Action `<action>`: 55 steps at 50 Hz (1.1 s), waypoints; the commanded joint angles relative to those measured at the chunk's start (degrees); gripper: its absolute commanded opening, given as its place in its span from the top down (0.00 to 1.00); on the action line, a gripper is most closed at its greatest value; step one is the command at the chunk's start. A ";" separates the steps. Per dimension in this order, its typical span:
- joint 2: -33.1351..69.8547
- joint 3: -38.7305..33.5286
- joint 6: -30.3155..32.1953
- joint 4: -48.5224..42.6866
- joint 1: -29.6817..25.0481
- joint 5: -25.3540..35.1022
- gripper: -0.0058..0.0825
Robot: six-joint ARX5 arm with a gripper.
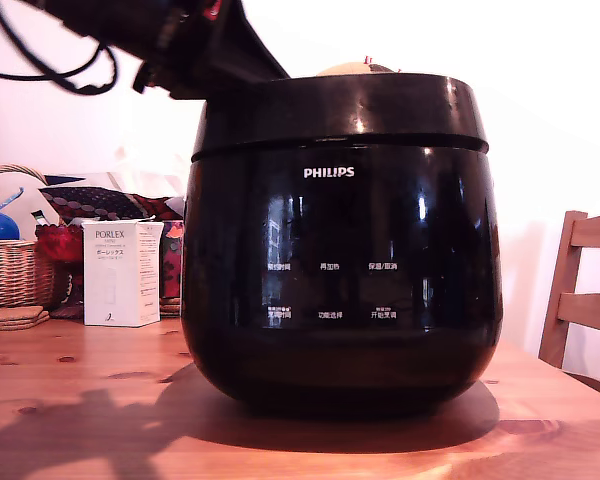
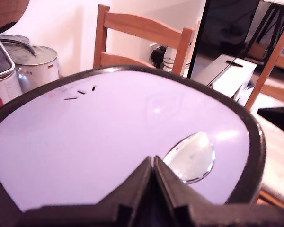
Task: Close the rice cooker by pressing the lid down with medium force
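The rice cooker (image 1: 340, 260), glossy black with white PHILIPS lettering, fills the middle of the exterior view on a wooden table (image 1: 80, 400). Its lid (image 1: 340, 110) lies down flat on the body, with a thin seam showing all along the front. My arm (image 1: 195, 45) reaches in from the exterior view's upper left, over the lid's top. In the wrist view the lid's top (image 2: 109, 137) reflects bright light and carries a silvery oval patch (image 2: 191, 158). My gripper (image 2: 153, 160) is shut, its fingertips together and resting on or just above the lid's top, holding nothing.
A white PORLEX box (image 1: 122, 272) and a wicker basket (image 1: 15, 270) stand behind the cooker on the exterior view's left. A wooden chair (image 1: 585, 290) is at that view's right. The wrist view shows metal pots (image 2: 35, 66) and another chair (image 2: 142, 35) beyond the cooker.
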 commanded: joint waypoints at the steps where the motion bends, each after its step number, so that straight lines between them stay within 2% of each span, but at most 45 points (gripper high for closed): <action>1: 0.22 -4.28 0.66 -0.87 -0.92 0.35 0.96; 8: -1.05 -6.95 0.68 2.01 -0.92 0.35 0.96; 22: -0.98 -7.26 0.68 1.49 -1.14 0.35 0.96; 55: 6.19 -7.28 5.68 -9.57 -1.14 -0.04 0.96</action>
